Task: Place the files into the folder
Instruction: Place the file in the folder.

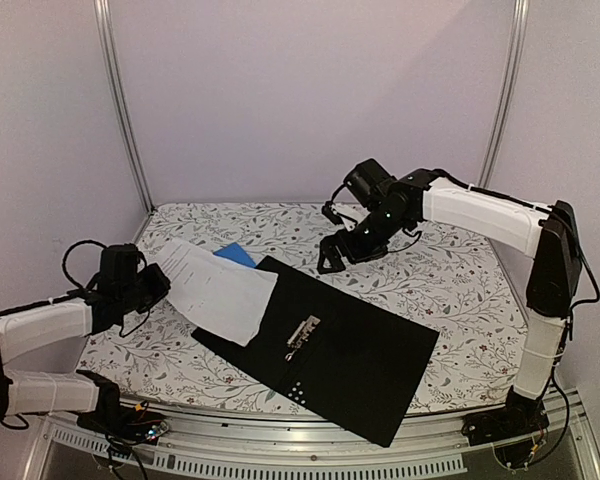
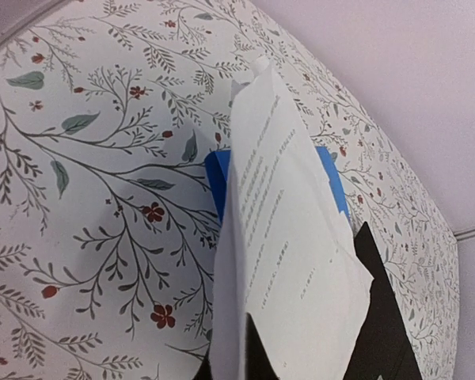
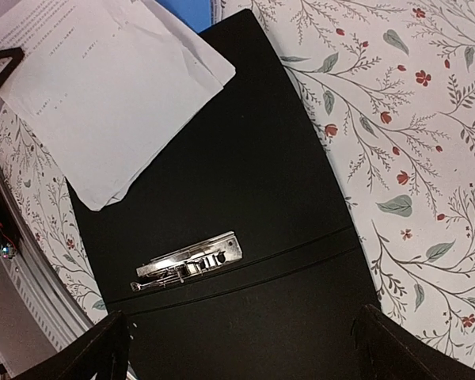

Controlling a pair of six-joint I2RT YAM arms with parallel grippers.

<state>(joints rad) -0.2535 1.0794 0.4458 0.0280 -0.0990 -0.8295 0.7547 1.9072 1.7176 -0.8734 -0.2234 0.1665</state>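
The files [image 1: 215, 290] overlap the open folder's [image 1: 360, 350] left edge, a smaller folder [image 1: 235, 256] behind them

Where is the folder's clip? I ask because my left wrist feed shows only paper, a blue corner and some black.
Observer: The metal clip lies bare beside the spine crease of the folder, which is open flat.
Operator: Are the sheets over it?
Observer: No. The files overlap only the folder's left edge, short of the clip.
Operator: And the right arm?
Observer: The right gripper hovers open near the folder's far edge.
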